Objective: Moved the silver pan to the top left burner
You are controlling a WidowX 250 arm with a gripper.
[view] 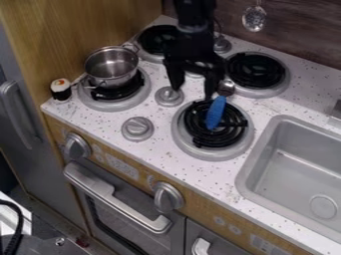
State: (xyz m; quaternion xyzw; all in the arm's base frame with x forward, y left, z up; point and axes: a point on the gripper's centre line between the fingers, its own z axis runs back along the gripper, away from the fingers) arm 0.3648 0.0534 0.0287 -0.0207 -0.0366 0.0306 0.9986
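The pincer [192,93] stood released, its fingers parted. The silver pan [112,68] sat on the near left burner [110,105], left of the pincer, while a blue-handled spoon [215,113] lay just below its right-hand fingertip.

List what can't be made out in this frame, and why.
All in the camera view:
- Back left burner: right part hidden behind the arm.
- Silver pan: underside hidden by its own wall.
- Claw and blue handle: contact can't be judged; they overlap from this angle.
- Sink: right side cut off by the picture's edge.
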